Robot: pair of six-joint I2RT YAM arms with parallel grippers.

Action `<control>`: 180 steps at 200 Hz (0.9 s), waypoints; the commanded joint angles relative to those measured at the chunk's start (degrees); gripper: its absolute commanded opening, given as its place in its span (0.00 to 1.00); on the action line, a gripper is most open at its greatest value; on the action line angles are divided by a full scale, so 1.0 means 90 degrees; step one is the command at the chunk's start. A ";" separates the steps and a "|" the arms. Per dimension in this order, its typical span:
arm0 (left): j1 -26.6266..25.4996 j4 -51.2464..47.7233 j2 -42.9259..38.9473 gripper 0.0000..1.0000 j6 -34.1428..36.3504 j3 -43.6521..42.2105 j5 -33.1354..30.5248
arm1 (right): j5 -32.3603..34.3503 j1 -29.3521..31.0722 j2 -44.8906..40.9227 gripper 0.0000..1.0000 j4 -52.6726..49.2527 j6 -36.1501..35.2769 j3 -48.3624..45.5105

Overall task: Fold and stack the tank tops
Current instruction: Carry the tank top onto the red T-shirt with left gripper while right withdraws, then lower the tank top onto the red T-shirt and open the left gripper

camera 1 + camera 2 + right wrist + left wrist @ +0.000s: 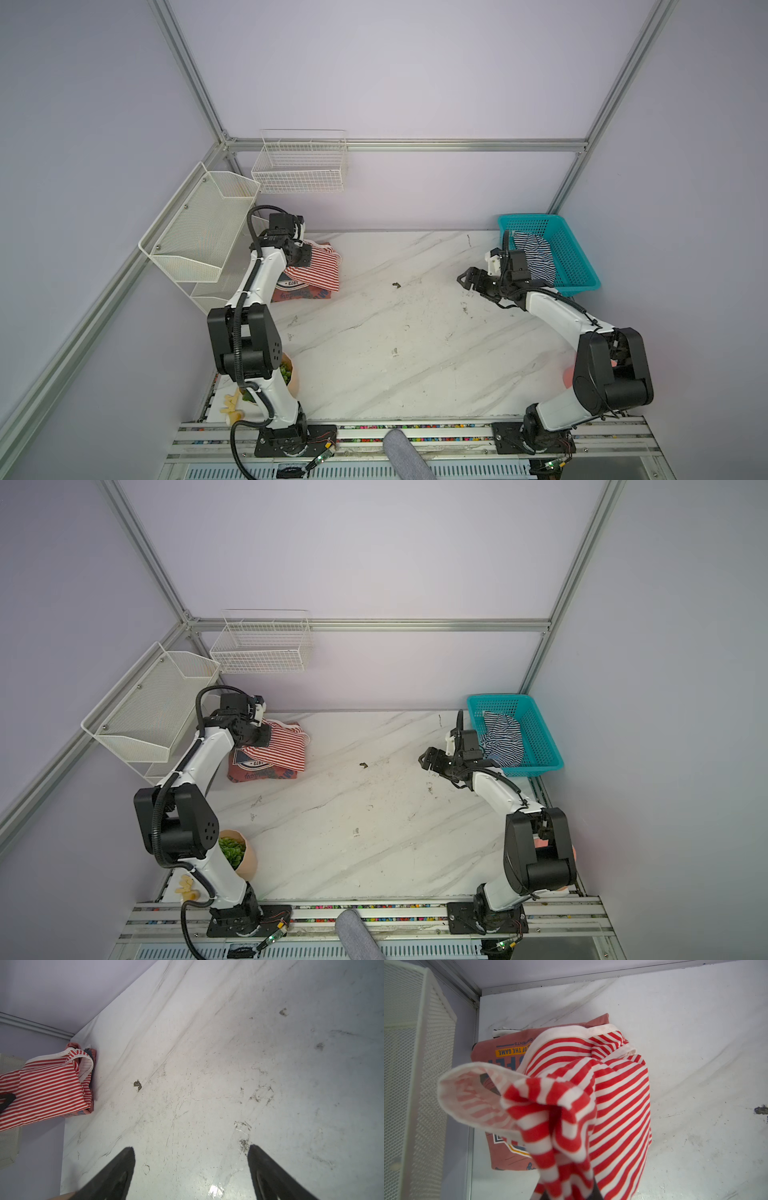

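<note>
At the table's (pixel 395 340) far left corner, the red-and-white striped tank top (pixel 318 266) lies draped over a rust-red printed garment (pixel 299 293). The left gripper (pixel 301 257) is clenched on a bunched fold of the top and holds that fold raised off the pile. Its wrist view shows striped cloth (pixel 612 1095) gathered right at the jaws, with a pale-trimmed strap loop (pixel 467 1093) standing free beside it. At the far right corner, the navy-and-white striped tank top (pixel 536 257) lies crumpled inside a teal basket (pixel 575 253). The right gripper (pixel 467 280) hangs above bare tabletop near the basket, on its side toward the table's middle. Its fingers (pixel 124 1159) are spread wide with nothing between them.
</note>
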 commanded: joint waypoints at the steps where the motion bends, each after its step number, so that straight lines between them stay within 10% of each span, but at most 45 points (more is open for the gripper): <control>1: 0.0188 0.0429 0.0194 0.00 0.0232 -0.0094 -0.0037 | 0.0024 0.0034 0.0020 0.88 0.0034 0.0001 -0.0069; 99: 0.0615 0.0449 0.1047 0.00 -0.0025 0.0182 -0.0433 | 0.0144 0.0121 -0.0103 0.88 -0.0112 0.0040 -0.0038; 140: 0.0644 0.0422 0.1086 0.78 -0.0327 0.0462 -0.0873 | 0.0185 0.0158 -0.0159 0.88 -0.0191 0.0030 0.0001; 180: 0.0638 0.0283 0.0715 0.95 -0.0394 0.0791 -0.0354 | 0.0221 0.0236 -0.0217 0.88 -0.0225 0.0059 0.0038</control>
